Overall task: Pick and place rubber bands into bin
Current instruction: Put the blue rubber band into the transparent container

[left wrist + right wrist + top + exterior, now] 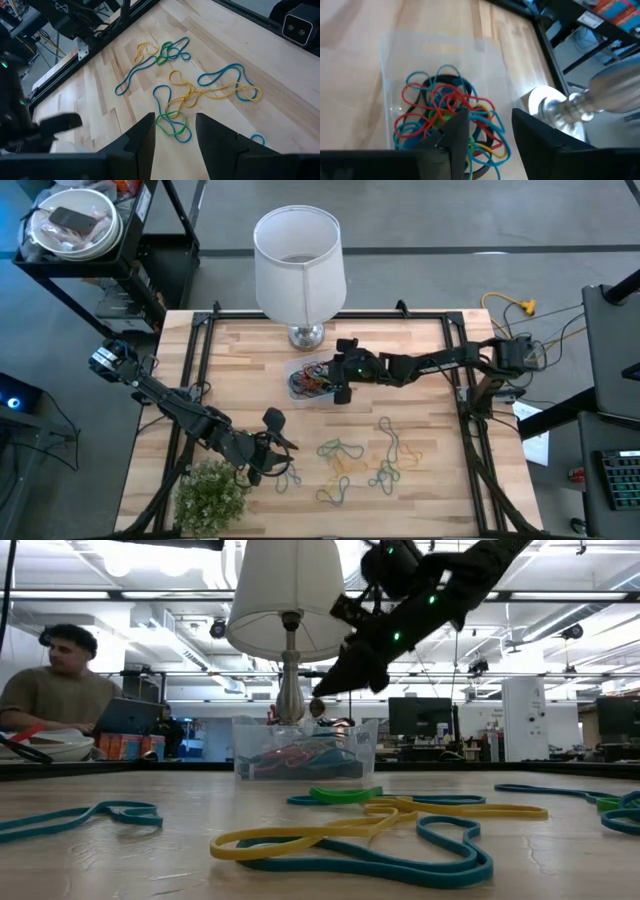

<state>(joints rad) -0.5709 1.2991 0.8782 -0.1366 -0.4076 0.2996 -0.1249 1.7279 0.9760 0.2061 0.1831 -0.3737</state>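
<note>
The bin (310,380), a clear shallow tub, sits on the tabletop (420,350) just in front of the lamp (298,260), and it holds a tangle of rubber bands (445,112) in red, blue, black, green and yellow. The right pincer (490,132) hangs above the bin's 3 o'clock side in the high view, its fingers spread with nothing between them, the heap directly under the tips. Loose rubber bands (365,460) in blue, yellow and green lie scattered at about 5 o'clock from the bin, well apart from it, toward the near edge of the tabletop. The left pincer (174,135) is near the tabletop's 7 o'clock corner beside a small green plant (212,498), fingers spread and empty, with a green and blue loose band (172,126) just ahead of its tips. Bare wood lies between bin and loose bands; black rails border the sides. A person (60,680) sits beyond the tabletop.
</note>
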